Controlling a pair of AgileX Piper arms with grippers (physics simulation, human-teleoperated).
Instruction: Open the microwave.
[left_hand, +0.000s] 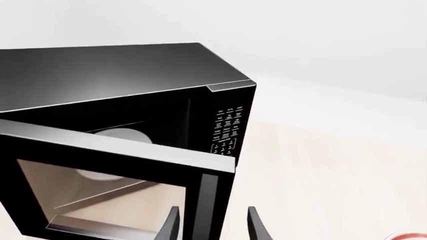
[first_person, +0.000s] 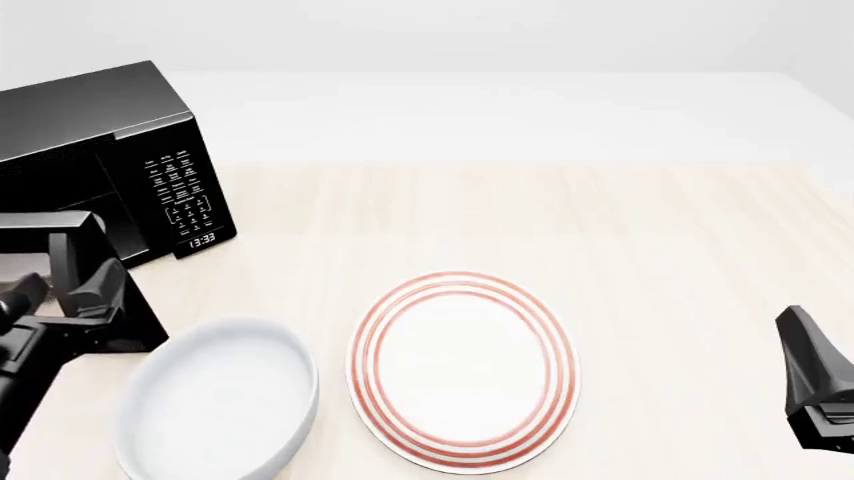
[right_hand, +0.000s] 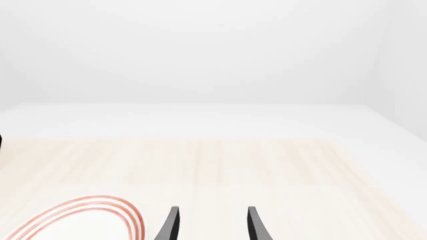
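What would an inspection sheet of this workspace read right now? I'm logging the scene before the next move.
Surface: pale wood table, white beyond.
Job's things: microwave at far left, door swung partly open, turntable visible inside.
Clutter: red-ringed plate; white bowl beside it.
Grippers: left gripper open, jaws at the door's free edge, holding nothing; right gripper open, over bare table.
Cables: nothing seen.
Surroundings: plain white walls.

The black microwave (first_person: 120, 150) sits at the table's far left, its windowed door swung partly open.
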